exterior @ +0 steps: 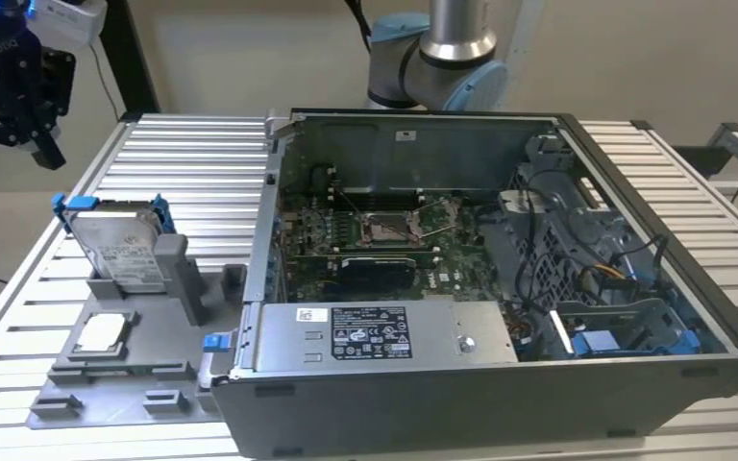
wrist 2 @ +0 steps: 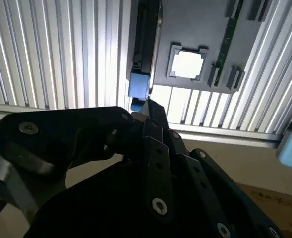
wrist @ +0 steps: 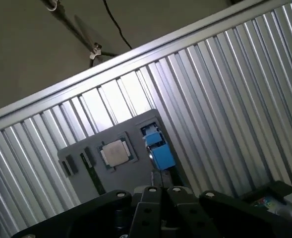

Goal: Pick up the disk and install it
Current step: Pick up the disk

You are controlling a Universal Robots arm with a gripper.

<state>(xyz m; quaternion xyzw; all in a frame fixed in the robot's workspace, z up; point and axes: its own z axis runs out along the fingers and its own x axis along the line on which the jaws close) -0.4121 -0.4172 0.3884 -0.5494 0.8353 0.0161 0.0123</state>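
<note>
In both wrist views the claw (wrist 2: pixel 146 106) (wrist: pixel 161 191) has its fingers pressed together with nothing between them, and it hangs well above the ribbed metal surface (exterior: pixel 189 154). The disk (exterior: pixel 119 245) stands tilted on edge in a grey holder tray (exterior: pixel 151 375) well below the claw. Its blue frame (wrist 2: pixel 138 85) (wrist: pixel 159 148) shows just past the fingertips. A square silver processor chip (wrist 2: pixel 188 64) lies flat on the same tray beside the disk. The open computer case (exterior: pixel 472 394) sits farther from the claw, beyond the tray.
</note>
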